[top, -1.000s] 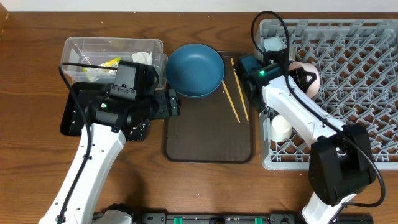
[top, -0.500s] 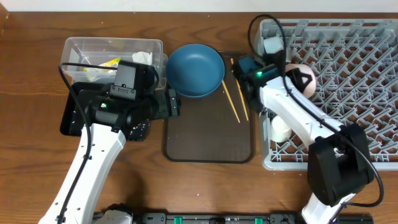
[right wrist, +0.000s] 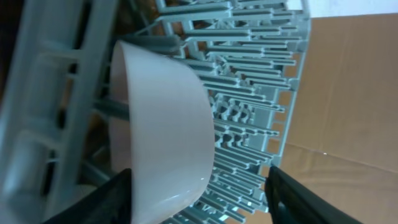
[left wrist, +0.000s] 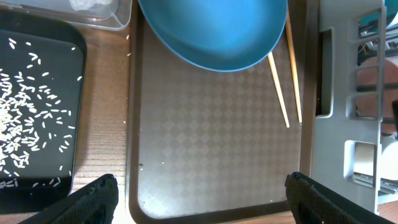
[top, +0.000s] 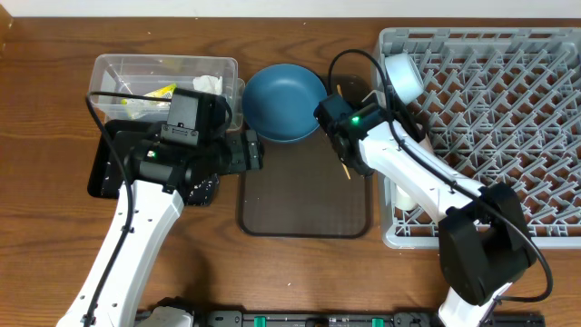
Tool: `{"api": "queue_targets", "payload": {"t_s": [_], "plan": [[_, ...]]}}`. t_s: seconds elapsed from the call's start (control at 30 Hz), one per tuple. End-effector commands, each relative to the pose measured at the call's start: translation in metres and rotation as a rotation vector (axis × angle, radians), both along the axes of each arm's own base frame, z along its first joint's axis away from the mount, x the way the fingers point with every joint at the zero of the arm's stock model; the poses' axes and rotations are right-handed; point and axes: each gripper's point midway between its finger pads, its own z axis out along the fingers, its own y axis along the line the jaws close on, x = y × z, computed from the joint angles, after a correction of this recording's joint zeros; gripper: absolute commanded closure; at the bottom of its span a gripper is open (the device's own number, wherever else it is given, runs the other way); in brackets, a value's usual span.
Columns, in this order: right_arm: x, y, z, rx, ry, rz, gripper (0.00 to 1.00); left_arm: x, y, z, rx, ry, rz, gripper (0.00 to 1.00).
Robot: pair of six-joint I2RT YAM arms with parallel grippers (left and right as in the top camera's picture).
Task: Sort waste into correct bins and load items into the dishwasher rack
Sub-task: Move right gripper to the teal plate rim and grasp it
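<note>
The white bowl (right wrist: 165,130) stands on edge among the pegs near the middle of the left side of the grey dishwasher rack (top: 508,109), and from overhead it shows as a pale bowl (top: 402,77). My right gripper (right wrist: 205,208) is open just in front of it, the bowl's rim near the left finger and a gap to the right finger. My left gripper (left wrist: 202,202) hangs open over the brown serving tray (left wrist: 211,155), holding nothing. The dark blue plate (top: 284,102) and two chopsticks (left wrist: 283,93) lie on that tray. Rice (left wrist: 25,118) is scattered in the black tray (top: 102,173).
The clear box (top: 163,64) at the far left holds a yellow wrapper (top: 160,91) and white tissue (top: 207,84). A small white cup (top: 408,193) sits in the rack's near left part. The right arm's wrist (top: 349,123) covers part of the chopsticks.
The right gripper has opened and let go of the bowl, which now stands in the rack. The right arm has pulled back to the left, over the serving tray's edge. The left arm has not moved.
</note>
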Motion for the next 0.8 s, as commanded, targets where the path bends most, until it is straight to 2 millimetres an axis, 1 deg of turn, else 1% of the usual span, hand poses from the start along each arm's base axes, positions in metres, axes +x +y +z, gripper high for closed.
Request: {"api": "queue_targets", "payload": {"t_s": [0.0, 0.13, 0.23, 0.27, 0.33, 0.37, 0.43, 0.47, 0.53, 0.57, 0.6, 0.67, 0.73, 0.77], "plan": [[0.005, 0.01, 0.004, 0.053, -0.002, 0.01, 0.3, 0.004, 0.001, 0.009, 0.004, -0.027, 0.0, 0.12], [0.016, 0.019, 0.021, 0.149, -0.047, 0.003, 0.29, 0.004, 0.001, 0.009, 0.004, -0.027, -0.001, 0.12], [0.029, 0.029, 0.037, 0.265, -0.08, -0.004, 0.29, 0.004, 0.001, 0.009, 0.004, -0.027, -0.001, 0.12], [0.033, 0.035, 0.041, 0.323, -0.083, -0.004, 0.28, 0.004, 0.001, 0.009, 0.004, -0.027, -0.001, 0.12], [0.04, 0.053, 0.043, 0.465, -0.072, 0.009, 0.27, 0.004, 0.001, 0.009, 0.004, -0.027, -0.001, 0.12], [0.044, 0.067, 0.041, 0.56, -0.06, 0.026, 0.27, 0.004, 0.001, 0.009, 0.004, -0.027, -0.001, 0.12], [0.047, 0.103, 0.036, 0.765, -0.016, 0.081, 0.25, 0.004, 0.001, 0.009, 0.004, -0.027, -0.001, 0.12], [0.048, 0.127, 0.035, 0.891, 0.017, 0.124, 0.23, 0.004, 0.001, 0.009, 0.004, -0.027, 0.0, 0.12], [0.05, 0.157, 0.033, 1.038, 0.05, 0.188, 0.23, 0.004, 0.001, 0.009, 0.004, -0.027, -0.001, 0.12], [0.054, 0.169, 0.032, 1.094, 0.043, 0.199, 0.25, 0.004, 0.001, 0.009, 0.004, -0.027, 0.0, 0.12], [0.06, 0.174, 0.029, 1.135, 0.009, 0.165, 0.28, 0.004, 0.001, 0.009, 0.004, -0.027, -0.001, 0.12], [0.068, 0.178, 0.019, 1.174, -0.033, 0.108, 0.32, 0.004, 0.001, 0.009, 0.004, -0.027, -0.001, 0.12], [0.074, 0.175, 0.001, 1.183, -0.079, -0.002, 0.39, 0.004, 0.001, 0.009, 0.004, -0.027, -0.001, 0.12], [0.076, 0.173, -0.008, 1.178, -0.098, -0.052, 0.45, 0.004, 0.001, 0.009, 0.004, -0.027, -0.001, 0.12]]}}
